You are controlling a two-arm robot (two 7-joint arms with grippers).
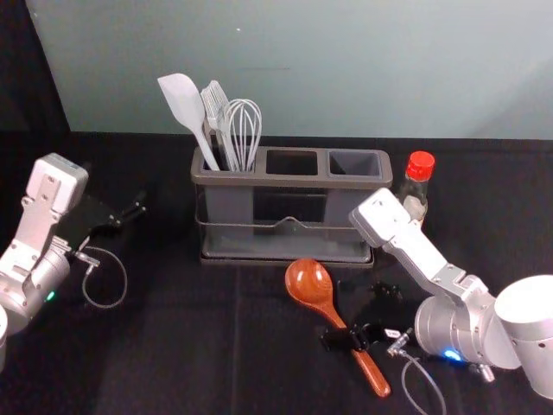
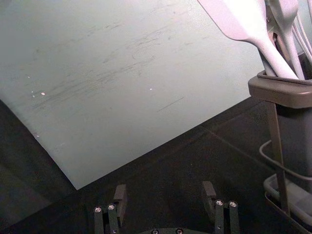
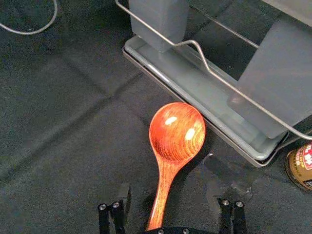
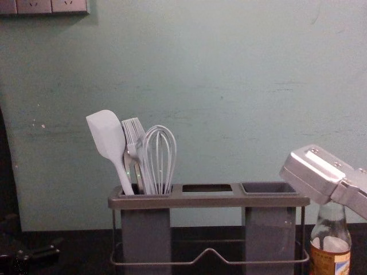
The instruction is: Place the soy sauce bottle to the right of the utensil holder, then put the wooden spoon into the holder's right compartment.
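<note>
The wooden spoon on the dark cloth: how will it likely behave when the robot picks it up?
The wooden spoon will probably stay stiff, since its handle looks like solid wood. Its glossy finish could make it slightly slippery. Held by that slim handle, it might tip toward its wide bowl.

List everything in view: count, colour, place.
Utensil holder: one, grey-brown, centre.
Spatula: one, white, left compartment.
Slotted utensil: at least one, pale, same compartment.
Whisk: one, pale, same compartment.
Wooden spoon: one, reddish-brown, before the holder.
Soy sauce bottle: one, red-capped, right of the holder.
Tablecloth: one, black, underneath.
Wall: one, grey-green, behind.
Sockets: three, pinkish-grey, upper wall, left.
Cables: two, grey, one per arm.
Arms: two, silver, left and right.
Left gripper: one, black, left of the holder, jaws apart.
Right gripper: one, black, at the spoon's handle, jaws apart.
</note>
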